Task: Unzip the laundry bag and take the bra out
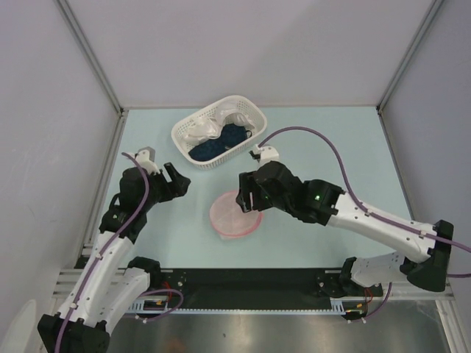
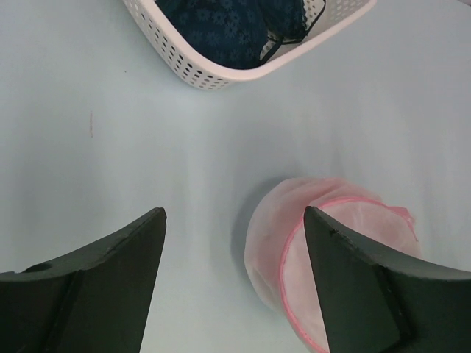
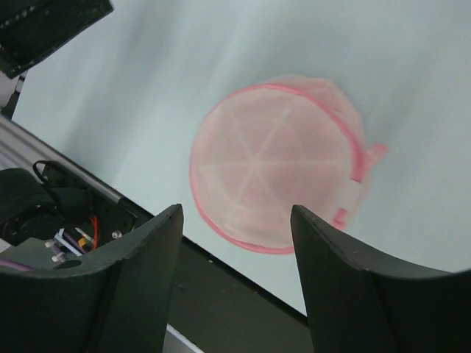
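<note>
The pale blue worktop (image 1: 331, 147) carries a white lattice plastic basket (image 1: 224, 159) and, nearer and apart, a round pink-edged mesh laundry bag (image 1: 232, 219).

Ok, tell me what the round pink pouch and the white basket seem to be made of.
The laundry bag looks like thin translucent mesh fabric, matte, with pink zip edging; spoke-like seams show through it. The basket is probably rigid white plastic, smooth with a slight sheen; its wall has regular rows of small holes.

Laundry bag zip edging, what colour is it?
Pink, on the laundry bag; clearest in the right wrist view.
</note>
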`<state>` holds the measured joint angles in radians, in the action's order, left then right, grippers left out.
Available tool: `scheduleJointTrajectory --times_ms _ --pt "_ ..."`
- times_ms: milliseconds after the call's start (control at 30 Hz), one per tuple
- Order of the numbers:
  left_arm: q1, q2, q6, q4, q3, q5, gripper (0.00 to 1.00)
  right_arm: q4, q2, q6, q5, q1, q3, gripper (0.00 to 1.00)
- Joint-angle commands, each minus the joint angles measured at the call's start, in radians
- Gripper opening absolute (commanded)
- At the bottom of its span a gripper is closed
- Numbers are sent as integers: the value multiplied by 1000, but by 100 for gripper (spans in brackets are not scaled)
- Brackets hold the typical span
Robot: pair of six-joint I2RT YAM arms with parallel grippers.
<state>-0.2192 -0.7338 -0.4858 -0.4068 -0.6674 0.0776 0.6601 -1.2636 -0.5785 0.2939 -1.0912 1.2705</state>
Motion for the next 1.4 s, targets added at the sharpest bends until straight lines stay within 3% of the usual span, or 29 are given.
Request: scheduleJointTrajectory --times_ms 0,100,200,433,867,1067,1267,1367 --pt "26 -21 139 -62 -69 -42 81 -122 -161 12 -84 -53 59 64" --pt "29 -13 162 -81 -66 -114 83 -142 -262 11 -114 -94 125 62" --pt "30 14 145 -61 -43 -98 83 -140 -388 19 -116 -122 203 61" --pt "35 16 138 -61 -32 -87 86 33 -637 20 -13 -137 381 59" --pt "60 22 136 -59 -32 -30 87 194 -753 5 197 -185 489 54" --pt "64 28 133 -58 -31 -24 88 251 -795 0 247 -202 524 39" --pt "70 31 133 -56 -31 -16 88 243 -787 -7 228 -202 527 13" --pt "72 30 133 -55 -29 -13 88 225 -767 -11 205 -199 520 6"
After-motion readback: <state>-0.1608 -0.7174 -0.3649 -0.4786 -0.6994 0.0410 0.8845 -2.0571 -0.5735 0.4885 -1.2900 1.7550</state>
